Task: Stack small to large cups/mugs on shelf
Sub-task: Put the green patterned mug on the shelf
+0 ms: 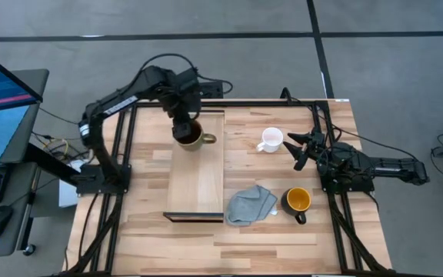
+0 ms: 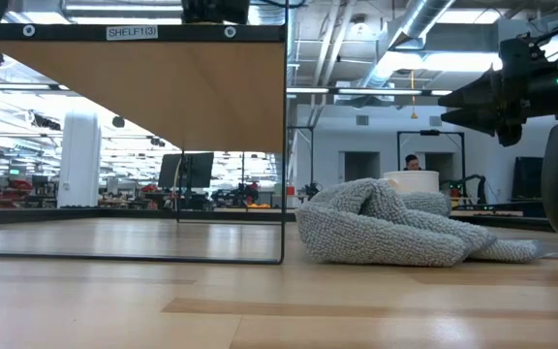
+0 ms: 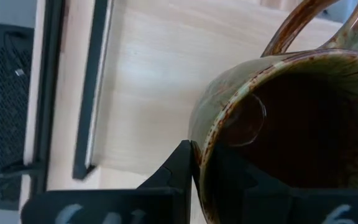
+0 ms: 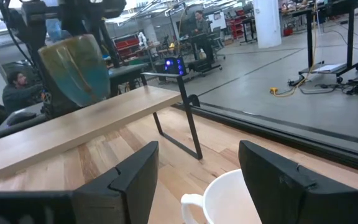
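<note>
- The left gripper [image 1: 184, 123] is clamped on the rim of the brown-olive mug [image 1: 191, 138], one finger [image 3: 178, 171] outside the wall and the other inside the dark hollow.
- That mug sits over the far end of the shelf [image 1: 198, 185], its handle toward the shelf's right edge; whether its base touches the board cannot be told.
- The shelf is a pale board on a dark frame, standing on the table [image 1: 283, 238] left of centre, its dark front edge toward the table's near edge.
- The right gripper [image 1: 301, 151] hovers with fingers [image 4: 132, 171] spread wide and nothing between them, near the table's right edge.
- The small white mug [image 1: 271, 139] stands just beside that gripper, toward the far edge.
- The black mug [image 1: 297, 201] with yellow-orange inside stands nearer the front, right of the grey cloth [image 1: 251, 205], which lies by the shelf's front right corner.
</note>
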Controlling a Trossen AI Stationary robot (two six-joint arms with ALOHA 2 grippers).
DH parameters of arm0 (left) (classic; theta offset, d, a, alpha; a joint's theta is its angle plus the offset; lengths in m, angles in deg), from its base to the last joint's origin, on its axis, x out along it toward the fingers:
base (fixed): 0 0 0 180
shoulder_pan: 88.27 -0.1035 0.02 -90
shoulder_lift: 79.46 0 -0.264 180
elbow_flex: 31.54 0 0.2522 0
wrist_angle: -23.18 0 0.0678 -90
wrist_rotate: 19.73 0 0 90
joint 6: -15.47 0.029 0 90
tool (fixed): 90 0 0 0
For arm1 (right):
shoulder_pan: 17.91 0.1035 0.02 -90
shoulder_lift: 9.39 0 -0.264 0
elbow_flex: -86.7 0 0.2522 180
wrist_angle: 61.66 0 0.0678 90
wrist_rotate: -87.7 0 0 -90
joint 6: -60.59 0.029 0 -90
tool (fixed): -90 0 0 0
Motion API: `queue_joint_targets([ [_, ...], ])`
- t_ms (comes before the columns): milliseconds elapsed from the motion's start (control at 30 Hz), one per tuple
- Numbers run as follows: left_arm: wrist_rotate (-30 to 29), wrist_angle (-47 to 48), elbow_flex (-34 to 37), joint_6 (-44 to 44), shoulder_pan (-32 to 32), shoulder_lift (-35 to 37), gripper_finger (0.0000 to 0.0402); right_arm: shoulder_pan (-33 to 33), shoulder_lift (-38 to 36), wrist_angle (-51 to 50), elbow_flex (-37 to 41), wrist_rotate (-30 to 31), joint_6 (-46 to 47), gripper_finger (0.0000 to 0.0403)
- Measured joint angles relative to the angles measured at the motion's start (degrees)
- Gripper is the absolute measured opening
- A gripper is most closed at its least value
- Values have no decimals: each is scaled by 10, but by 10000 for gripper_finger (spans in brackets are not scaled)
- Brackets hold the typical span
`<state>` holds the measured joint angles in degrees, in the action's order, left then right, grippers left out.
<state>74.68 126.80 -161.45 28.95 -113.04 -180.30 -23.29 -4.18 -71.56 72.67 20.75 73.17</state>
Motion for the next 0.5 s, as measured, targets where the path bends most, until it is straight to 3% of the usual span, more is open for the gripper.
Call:
queue_joint_targets([
  [500, 31, 0, -7, -17, -43, -35, 26, 0, 0, 0, 0, -2, -1, 244],
])
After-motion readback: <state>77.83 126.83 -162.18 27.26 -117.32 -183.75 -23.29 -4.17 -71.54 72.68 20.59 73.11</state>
